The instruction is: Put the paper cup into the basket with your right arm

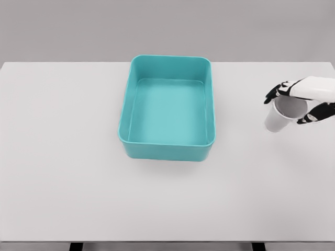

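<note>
Cup (282,115) sits near table (63,157) right edge, well apart from basket (168,151), w/ wide bare tabletop between them. Basket at table centre, nearer the far edge, open side up. Cup tilted: mouth up and toward right, base down-left, long axis slanted. Right hand (302,102) comes in from right edge, dark fingers (273,94) curled round cup rim, gripping it.

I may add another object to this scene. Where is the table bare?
The table is bare left of the basket, in front of it, and between it and the paper cup. Only the right edge is crowded, where the right hand grips the cup.
</note>
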`<control>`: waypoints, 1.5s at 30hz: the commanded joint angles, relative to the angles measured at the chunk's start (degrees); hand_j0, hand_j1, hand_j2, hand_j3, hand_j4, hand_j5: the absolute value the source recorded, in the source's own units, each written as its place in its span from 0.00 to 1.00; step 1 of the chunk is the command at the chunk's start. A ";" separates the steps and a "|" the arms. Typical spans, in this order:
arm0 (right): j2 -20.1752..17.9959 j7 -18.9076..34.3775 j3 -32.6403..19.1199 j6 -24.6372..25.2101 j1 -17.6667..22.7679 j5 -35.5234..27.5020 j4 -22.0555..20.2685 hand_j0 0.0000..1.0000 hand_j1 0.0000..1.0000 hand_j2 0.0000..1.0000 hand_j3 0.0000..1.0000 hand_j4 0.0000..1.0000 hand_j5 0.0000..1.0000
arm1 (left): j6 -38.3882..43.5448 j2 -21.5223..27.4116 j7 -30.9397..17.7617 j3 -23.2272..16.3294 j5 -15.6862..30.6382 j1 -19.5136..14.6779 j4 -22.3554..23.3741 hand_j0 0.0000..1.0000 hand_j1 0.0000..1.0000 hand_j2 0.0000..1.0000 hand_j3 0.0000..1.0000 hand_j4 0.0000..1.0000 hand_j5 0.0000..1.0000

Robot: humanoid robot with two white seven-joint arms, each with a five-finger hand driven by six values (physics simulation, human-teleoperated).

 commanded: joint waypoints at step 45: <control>17.09 0.18 0.44 5.51 -8.35 1.11 3.49 0.64 0.64 0.64 0.64 0.64 0.64 | 0.00 0.00 -0.01 0.00 0.00 0.00 0.01 1.00 1.00 1.00 1.00 1.00 1.00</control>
